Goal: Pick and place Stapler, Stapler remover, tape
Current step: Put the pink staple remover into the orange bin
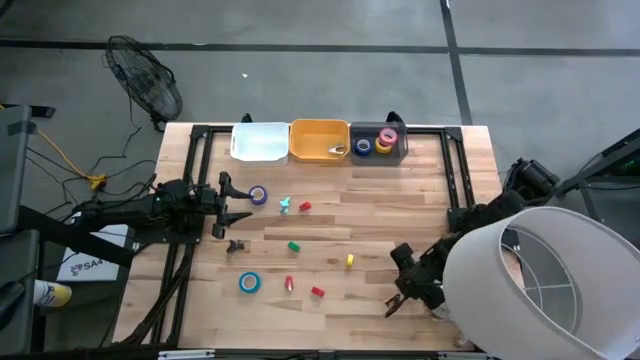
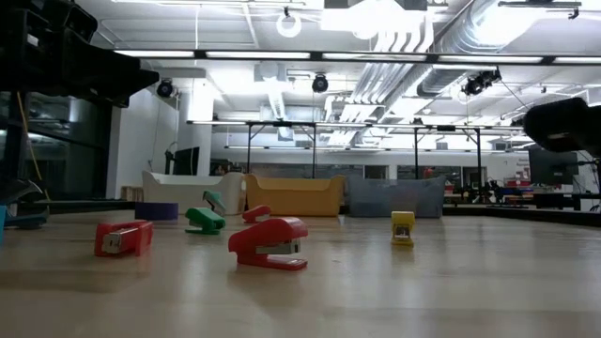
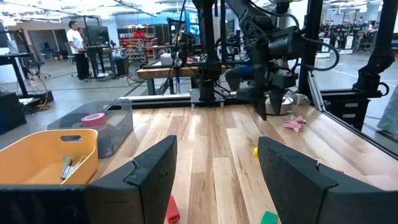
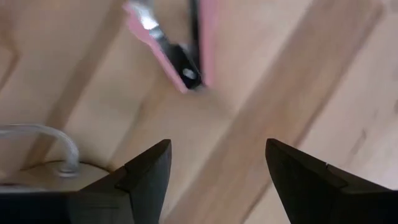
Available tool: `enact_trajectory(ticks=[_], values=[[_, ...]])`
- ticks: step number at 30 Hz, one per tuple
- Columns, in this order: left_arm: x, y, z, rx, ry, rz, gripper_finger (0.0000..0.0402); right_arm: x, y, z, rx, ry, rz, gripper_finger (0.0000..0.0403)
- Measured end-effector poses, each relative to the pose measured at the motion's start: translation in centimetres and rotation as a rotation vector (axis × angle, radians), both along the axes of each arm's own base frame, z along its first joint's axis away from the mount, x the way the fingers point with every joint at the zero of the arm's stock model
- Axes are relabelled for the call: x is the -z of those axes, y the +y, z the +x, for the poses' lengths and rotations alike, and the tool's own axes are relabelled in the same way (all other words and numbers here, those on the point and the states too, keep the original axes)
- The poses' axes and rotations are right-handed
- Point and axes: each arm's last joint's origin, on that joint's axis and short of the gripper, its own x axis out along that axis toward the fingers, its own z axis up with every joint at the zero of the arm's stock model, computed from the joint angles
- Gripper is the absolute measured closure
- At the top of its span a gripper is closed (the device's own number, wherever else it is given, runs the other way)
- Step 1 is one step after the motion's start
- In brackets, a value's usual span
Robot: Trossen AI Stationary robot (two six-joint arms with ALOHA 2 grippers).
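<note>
Wooden table (image 1: 400, 220): three bins (image 1: 318, 141), two loose tape rolls (image 1: 249, 283); left claw (image 1: 232, 205), right claw (image 1: 405, 290) both open, empty.

Left gripper (image 1: 238, 203) open, arm level; right gripper (image 1: 393, 306) open, angled down (tips seemingly low).

A large white lampshade (image 1: 545, 275) covers the table's near right corner in the high view and hides part of the right arm behind it. In the right wrist view, a pink staple remover (image 4: 177, 46) is blurred and cut off by the frame edge. The orange bin (image 1: 319, 140) holds a silver staple remover, visible from above. In the low view, the grey bin (image 2: 394, 197) hides whatever it holds.
</note>
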Motion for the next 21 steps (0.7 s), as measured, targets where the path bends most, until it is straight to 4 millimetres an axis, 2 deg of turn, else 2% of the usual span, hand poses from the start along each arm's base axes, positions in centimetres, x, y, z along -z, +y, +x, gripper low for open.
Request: enact_trajectory(ticks=[10, 21], values=[[0.0, 0.0, 0.0, 0.003, 0.0, 0.0, 0.0181, 0.0, 0.5, 0.4, -0.114, -0.084, -0.01, 0.0151], [0.0, 0.0, 0.0, 0.003, 0.0, 0.0, 0.0181, 1.6, 1.9, 1.7, -0.229, -0.148, 0.037, 0.0151]])
